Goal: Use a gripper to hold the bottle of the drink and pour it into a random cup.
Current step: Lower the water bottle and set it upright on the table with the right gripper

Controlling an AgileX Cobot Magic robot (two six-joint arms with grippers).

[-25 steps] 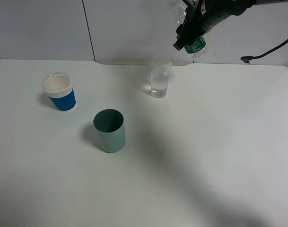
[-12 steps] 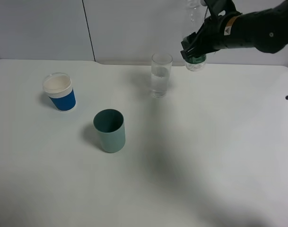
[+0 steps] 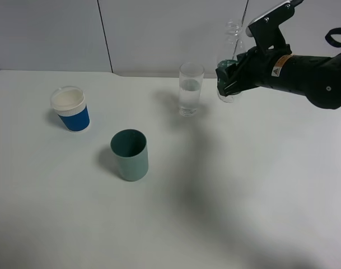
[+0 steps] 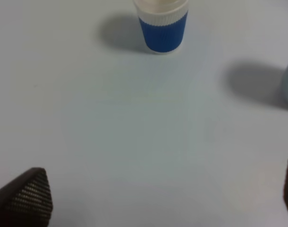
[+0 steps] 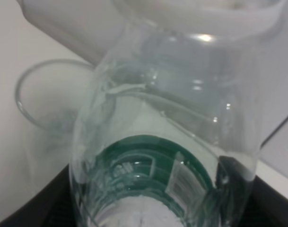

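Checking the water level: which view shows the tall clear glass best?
The exterior high view: the glass stands whole and unobstructed on the table. The right wrist view shows only part of it, blurred, behind the held bottle. The left wrist view does not show it.

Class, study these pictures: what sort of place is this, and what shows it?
Probably a robotics lab bench: a plain white table, blank wall panels, and a robot gripper holding a bottle near a glass.
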